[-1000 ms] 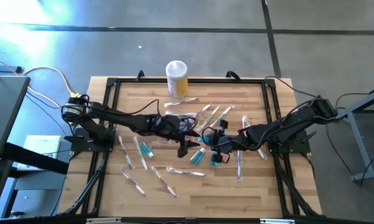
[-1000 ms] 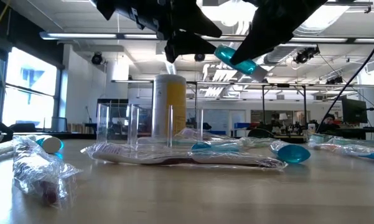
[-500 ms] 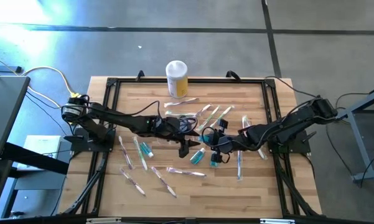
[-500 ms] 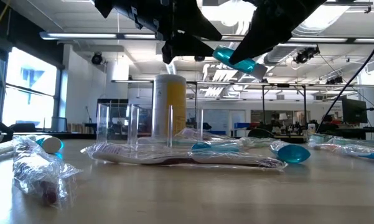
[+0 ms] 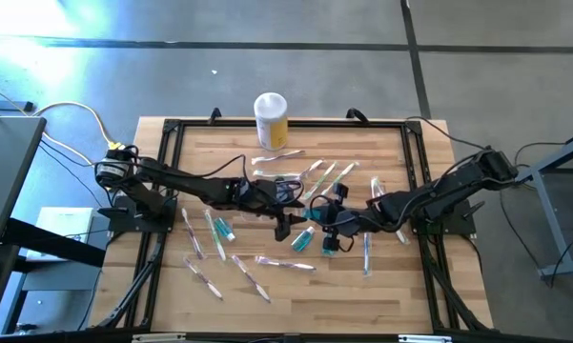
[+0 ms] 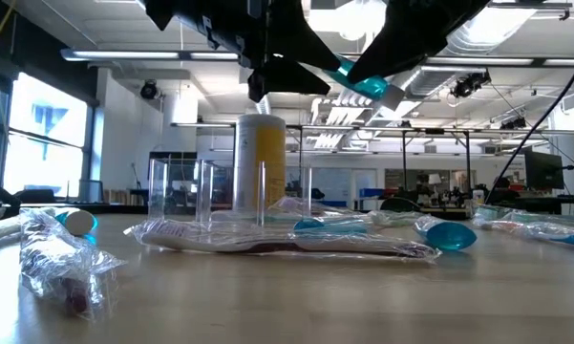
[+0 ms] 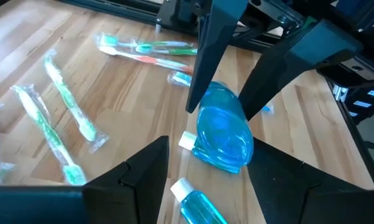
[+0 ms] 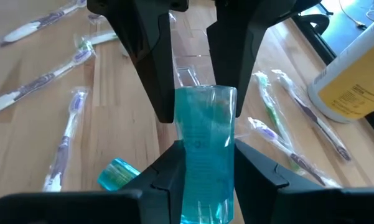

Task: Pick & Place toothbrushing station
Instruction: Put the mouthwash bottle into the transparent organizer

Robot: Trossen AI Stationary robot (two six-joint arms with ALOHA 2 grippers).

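Observation:
My right gripper (image 5: 317,225) is shut on a see-through teal-blue tube (image 8: 205,134) above the middle of the table. My left gripper (image 5: 284,227) is open. Its two fingers (image 8: 143,56) stand on either side of the tube's far end without touching it. The left wrist view shows the tube (image 7: 223,132) between them. The clear toothbrushing station (image 6: 229,196) stands upright on the wood behind the grippers. It is faint in the high view (image 5: 284,179) beside the left arm. My right gripper pinches the tube's body (image 8: 205,177) between its two fingers, one on each broad side. The fingers come slanting down from the table's right. The tube (image 6: 365,84) is lifted clear of the table and tilted, its free end toward my left gripper.
A tall yellow jar with a white lid (image 5: 271,119) stands at the far edge. Several wrapped toothbrushes (image 5: 198,250) and small teal bottles (image 5: 222,229) lie scattered over the wood. One wrapped brush (image 6: 287,239) lies just in front of the low camera.
My right gripper has risen a little with the tube, which now hangs higher and closer to my left gripper's fingers. My left gripper has stayed open about the tube's end.

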